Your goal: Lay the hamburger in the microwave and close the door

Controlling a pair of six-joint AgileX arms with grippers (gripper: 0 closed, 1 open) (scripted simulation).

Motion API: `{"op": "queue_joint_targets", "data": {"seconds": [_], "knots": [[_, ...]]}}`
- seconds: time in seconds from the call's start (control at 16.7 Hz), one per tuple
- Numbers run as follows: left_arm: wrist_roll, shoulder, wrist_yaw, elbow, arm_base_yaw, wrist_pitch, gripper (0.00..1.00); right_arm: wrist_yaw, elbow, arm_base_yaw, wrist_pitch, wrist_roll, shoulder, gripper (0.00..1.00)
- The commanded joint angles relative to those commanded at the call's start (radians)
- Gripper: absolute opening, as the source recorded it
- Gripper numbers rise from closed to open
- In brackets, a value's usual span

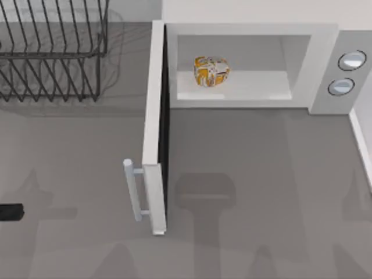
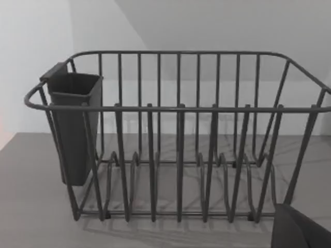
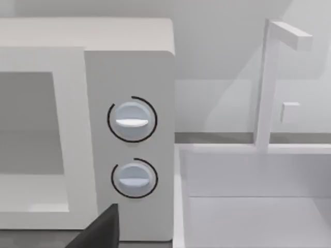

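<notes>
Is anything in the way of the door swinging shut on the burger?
Nothing visible blocks it. The hamburger sits inside the microwave cavity, and the grey table between the open door and the microwave's front is bare.

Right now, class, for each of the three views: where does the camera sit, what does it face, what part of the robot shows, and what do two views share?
Top view: above the table, looking down at the microwave with the door swung open and the hamburger inside; a dark piece of the left arm at the left edge.
Left wrist view: on the left arm, facing the wire rack; a dark gripper part shows.
Right wrist view: on the right arm, facing the dials; a dark gripper part shows.
Shared: top and right wrist views both show the microwave's dials.
</notes>
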State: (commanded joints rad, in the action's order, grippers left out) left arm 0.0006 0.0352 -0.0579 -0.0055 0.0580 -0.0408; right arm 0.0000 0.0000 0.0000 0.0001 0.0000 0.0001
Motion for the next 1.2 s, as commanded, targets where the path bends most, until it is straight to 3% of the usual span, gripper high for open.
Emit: {"op": "queue_joint_targets", "data": {"seconds": [0.18, 0.54, 1.2], "knots": [[0.001, 0.034, -0.056, -0.005, 0.056, -0.04, 0.0, 0.0, 0.0, 0.0, 0.0, 0.0, 0.0, 1.0], [0.0, 0.047, -0.048, -0.006, 0.048, -0.056, 0.0, 0.0, 0.0, 0.0, 0.0, 0.0, 0.0, 1.0], [0.005, 0.385, 0.237, -0.069, -0.236, -0.456, 0.0, 0.0, 0.0, 0.0, 0.0, 0.0, 0.0, 1.0]]}}
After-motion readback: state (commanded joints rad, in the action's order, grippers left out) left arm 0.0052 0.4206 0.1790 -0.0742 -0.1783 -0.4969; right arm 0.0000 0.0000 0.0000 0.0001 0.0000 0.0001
